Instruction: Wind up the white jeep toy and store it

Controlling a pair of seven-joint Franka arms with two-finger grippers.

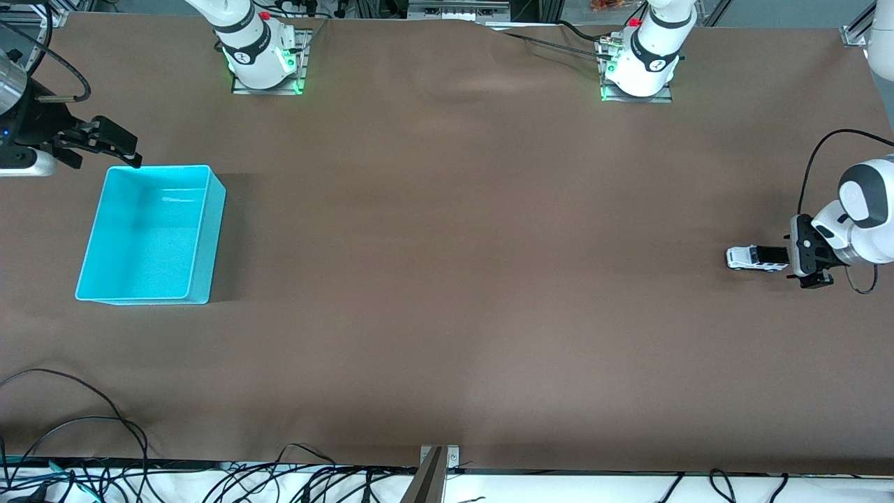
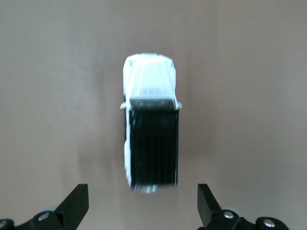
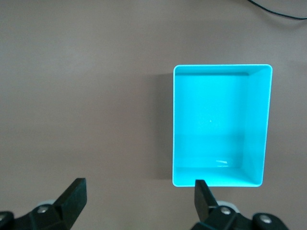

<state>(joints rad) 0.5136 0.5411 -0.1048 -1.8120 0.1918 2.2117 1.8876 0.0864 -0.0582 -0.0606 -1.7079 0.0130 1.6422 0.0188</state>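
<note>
The white jeep toy [image 1: 751,258] stands on the brown table near the left arm's end. In the left wrist view the white jeep toy [image 2: 151,129] shows its white hood and black rear roof. My left gripper [image 1: 793,258] is low at the jeep's black rear end. It is open [image 2: 142,201], and the jeep's rear lies just ahead of the gap, not between the fingertips. My right gripper [image 1: 105,143] is open and empty [image 3: 139,199], beside a far corner of the turquoise bin [image 1: 209,230] at the right arm's end. The bin [image 3: 256,124] is empty.
The two arm bases [image 1: 262,59] [image 1: 639,66] stand along the table's far edge. Loose black cables [image 1: 84,419] lie along the near edge. The brown table [image 1: 447,279] stretches bare between bin and jeep.
</note>
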